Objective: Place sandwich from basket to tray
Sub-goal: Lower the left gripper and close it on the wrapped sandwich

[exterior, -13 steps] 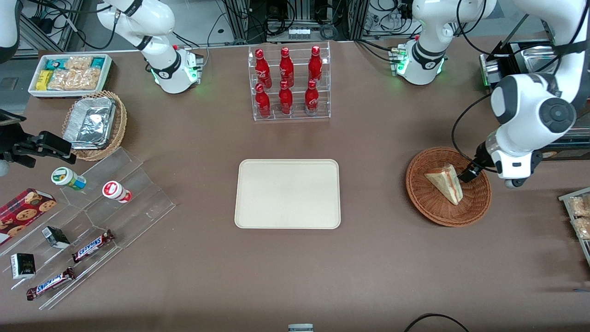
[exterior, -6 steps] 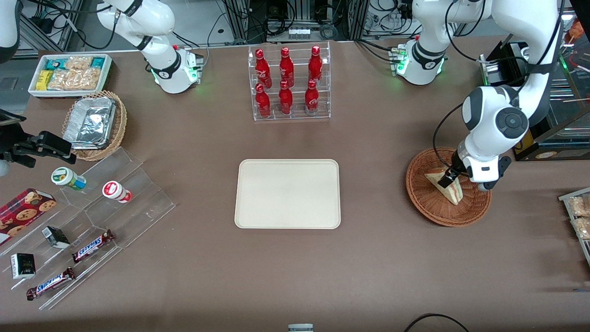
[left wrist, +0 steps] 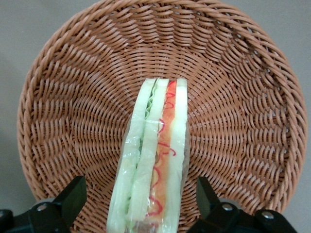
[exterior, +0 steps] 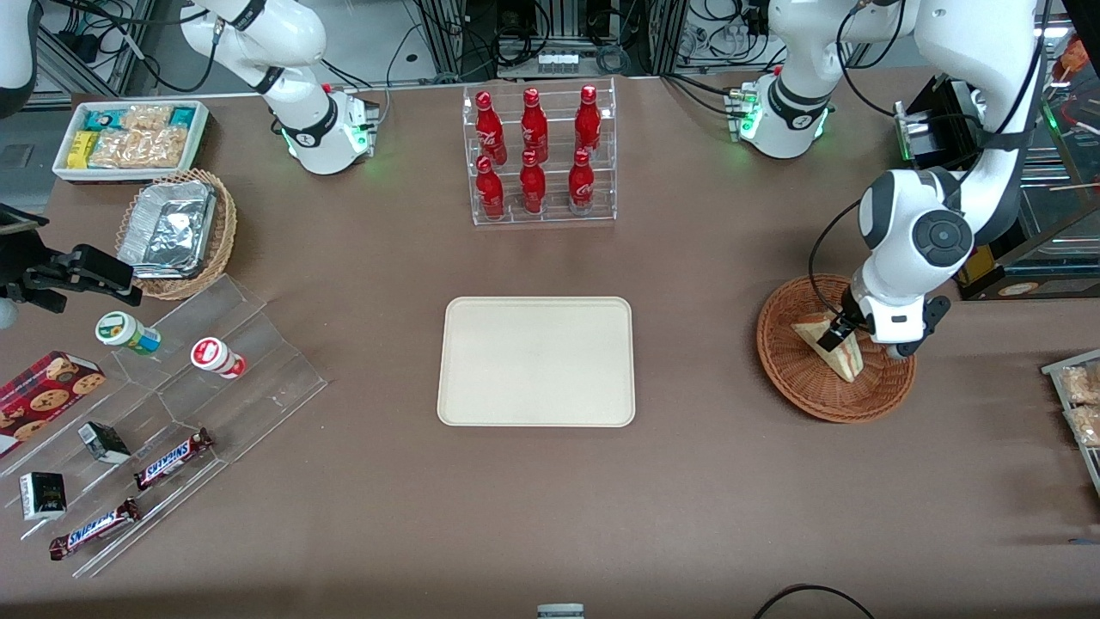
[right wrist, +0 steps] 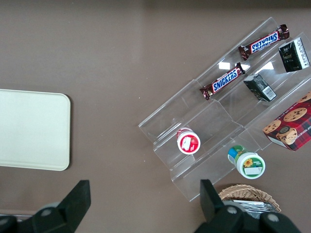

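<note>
The small triangular wedge of pale bread with red and green filling layers, the sandwich (left wrist: 154, 160), stands on edge in the round reddish-brown woven wicker basket (exterior: 795, 378), wrapped in clear film, with its cut edge facing up toward the wrist camera. The left arm's gripper (exterior: 832, 334) is still above the basket, over the sandwich's thick end, and the wrist view shows its two black fingers (left wrist: 72, 198) spread wide, one on each side of the wedge, with wicker visible between each finger and the bread, so nothing is pinched yet. The relation that matters is that the sandwich's long axis runs straight out from the gripper, between the fingers, so the flat bread faces look toward the pads; closing should press the slices together across the thin dimension rather than catch a corner. The soft bread and slippery film probably call for a gentle squeeze. The flat cream-beige rectangular tray (exterior: 481, 404) with rounded corners lies well apart from the basket, toward the parked arm's end of the table, bare and ready
</note>
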{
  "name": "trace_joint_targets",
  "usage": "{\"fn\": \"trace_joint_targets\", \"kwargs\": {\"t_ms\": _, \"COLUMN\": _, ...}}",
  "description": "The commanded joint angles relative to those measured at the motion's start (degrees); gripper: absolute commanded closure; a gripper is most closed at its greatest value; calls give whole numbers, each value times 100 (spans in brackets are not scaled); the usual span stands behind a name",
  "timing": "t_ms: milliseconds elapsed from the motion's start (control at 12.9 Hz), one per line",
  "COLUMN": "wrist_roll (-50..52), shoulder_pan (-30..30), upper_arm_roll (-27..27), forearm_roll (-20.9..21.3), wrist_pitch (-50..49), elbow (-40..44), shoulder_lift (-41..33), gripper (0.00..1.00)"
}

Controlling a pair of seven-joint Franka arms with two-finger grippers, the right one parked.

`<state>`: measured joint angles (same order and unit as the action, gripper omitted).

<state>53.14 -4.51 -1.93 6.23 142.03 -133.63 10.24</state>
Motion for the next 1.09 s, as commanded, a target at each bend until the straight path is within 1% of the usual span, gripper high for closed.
{"fn": "trace_joint_targets", "kwargs": {"t_ms": 0, "wrist_roll": 170, "shoulder_pan": -32, "upper_arm_roll": 8, "forearm_roll": 133, "wrist_pitch": 150, "elbow": -120, "shoulder_lift": 22, "gripper": 0}}
{"fn": "trace_joint_targets", "kwargs": {"t_ms": 78, "wrist_roll": 170, "shoulder_pan": -58, "upper_arm_roll": 8, "forearm_roll": 133, "wrist_pitch": 150, "elbow": -120, "shoulder_lift": 30, "gripper": 4}}
{"fn": "trace_joint_targets", "kwargs": {"t_ms": 155, "wrist_roll": 179, "shoulder_pan": -67, "upper_arm_roll": 8, "forearm_roll": 133, "wrist_pitch": 150, "elbow": -120, "shoulder_lift": 30, "gripper": 20}}
{"fn": "trace_joint_targets", "kwargs": {"t_ms": 311, "wrist_roll": 266, "shoulder_pan": -67, "upper_arm_roll": 8, "forearm_roll": 133, "wrist_pitch": 150, "elbow": -172, "shoulder_lift": 4, "gripper": 66}}
{"fn": "trace_joint_targets", "kwargs": {"t_ms": 388, "wrist_roll": 293, "shoulder_pan": -67, "upper_arm_roll": 8, "forearm_roll": 133, "wrist_pitch": 141, "elbow": -155, "shoulder_lift": 4, "gripper": 84}}
{"fn": "trace_joint_targets", "kwargs": {"t_ms": 466, "wrist_roll": 380, "shoulder_pan": -76, "upper_arm_roll": 8, "forearm_roll": 133, "wrist_pitch": 123, "elbow": -120, "shoulder_lift": 4, "gripper": 97}}
{"fn": "trace_joint_targets", "kwargs": {"t_ms": 544, "wrist_roll": 477, "shoulder_pan": -76, "upper_arm_roll": 17, "forearm_roll": 124, "wrist_pitch": 106, "elbow": -85, "shoulder_lift": -39, "gripper": 100}}
{"fn": "trace_joint_targets", "kwargs": {"t_ms": 699, "wrist_roll": 426, "shoulder_pan": -93, "upper_arm_roll": 43, "forearm_roll": 116, "wrist_pitch": -130, "elbow": 99, "shoulder_lift": -241, "gripper": 100}}
{"fn": "trace_joint_targets", "kwargs": {"t_ms": 777, "wrist_roll": 381, "shoulder_pan": -181, "upper_arm_roll": 104, "forearm_roll": 142, "wrist_pitch": -619, "elbow": 291, "shoulder_lift": -407, "gripper": 100}}
{"fn": "trace_joint_targets", "kwargs": {"t_ms": 854, "wrist_roll": 250, "shoulder_pan": -425, "upper_arm_roll": 166, "forearm_roll": 142, "wrist_pitch": -1259, "elbow": 607, "shoulder_lift": -522, "gripper": 100}}
{"fn": "trace_joint_targets", "kwargs": {"t_ms": 1010, "wrist_roll": 126, "shoulder_pan": -918, "upper_arm_roll": 175, "forearm_roll": 133, "wrist_pitch": -2594, "elbow": 1536, "shoulder_lift": -576, "gripper": 100}}
